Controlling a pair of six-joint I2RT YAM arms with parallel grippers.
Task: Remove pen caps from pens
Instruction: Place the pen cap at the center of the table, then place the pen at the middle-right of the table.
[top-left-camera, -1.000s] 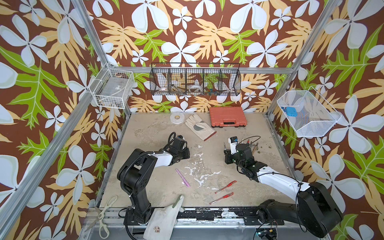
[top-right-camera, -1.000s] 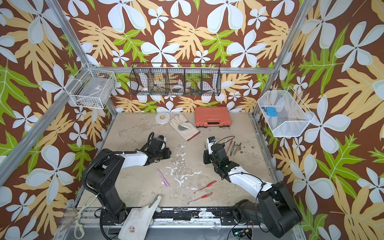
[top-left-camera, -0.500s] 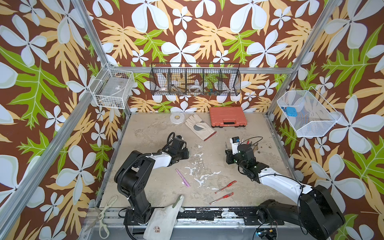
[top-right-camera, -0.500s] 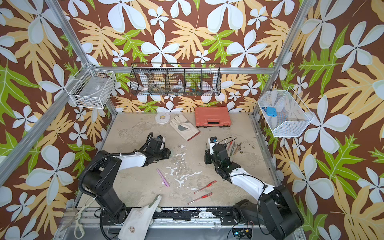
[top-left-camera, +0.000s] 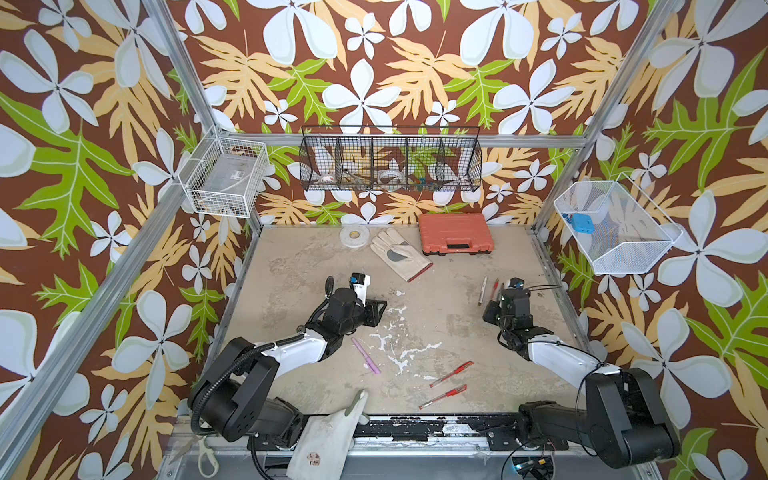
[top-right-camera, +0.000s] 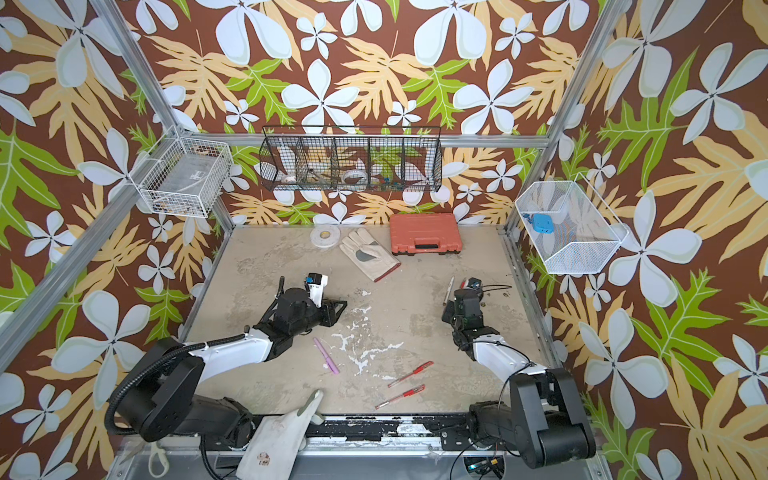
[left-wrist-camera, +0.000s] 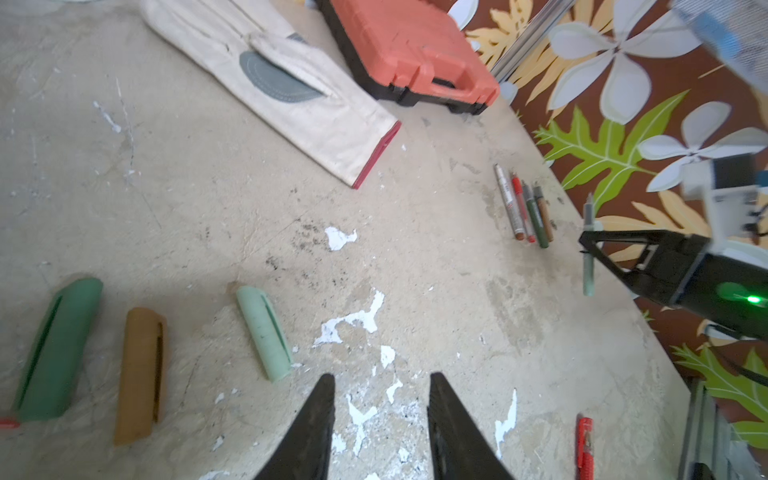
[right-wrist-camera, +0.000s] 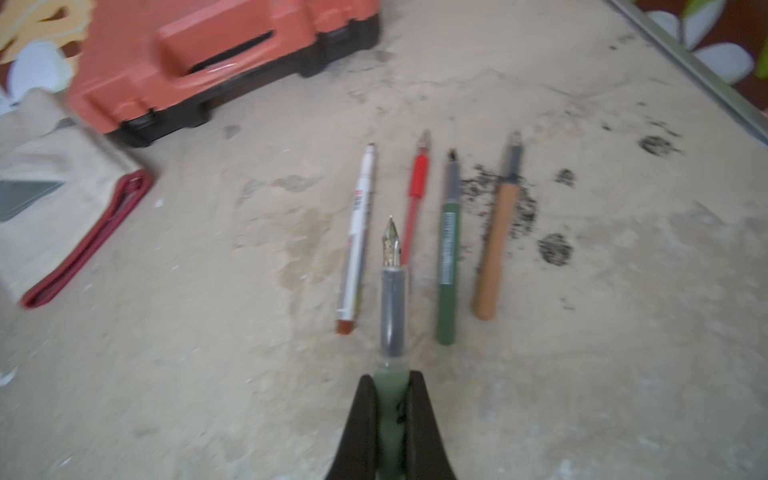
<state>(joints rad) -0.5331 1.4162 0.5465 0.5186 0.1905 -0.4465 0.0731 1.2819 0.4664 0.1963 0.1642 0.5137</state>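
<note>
My left gripper (left-wrist-camera: 382, 375) is open and holds nothing. Beside it on the table lie a pale green cap (left-wrist-camera: 264, 332), a brown cap (left-wrist-camera: 141, 374) and a dark green cap (left-wrist-camera: 58, 349). My right gripper (right-wrist-camera: 392, 376) is shut on a pale green pen (right-wrist-camera: 392, 307) with its nib bare. Just beyond lie an uncapped white marker (right-wrist-camera: 357, 237), red pen (right-wrist-camera: 415, 195), dark green pen (right-wrist-camera: 448, 257) and brown pen (right-wrist-camera: 496, 249). A capped pink pen (top-left-camera: 365, 355) and two capped red pens (top-left-camera: 451, 374) lie near the front.
An orange case (top-left-camera: 455, 233), a work glove (top-left-camera: 399, 253) and a tape roll (top-left-camera: 354, 237) lie along the back of the table. Wire baskets (top-left-camera: 390, 160) hang on the walls. White-handled scissors (top-left-camera: 203, 453) rest on the front rail.
My left gripper's jaws have parted and now stand empty. My right arm has carried the pale green pen to the right, toward the row of uncapped pens.
</note>
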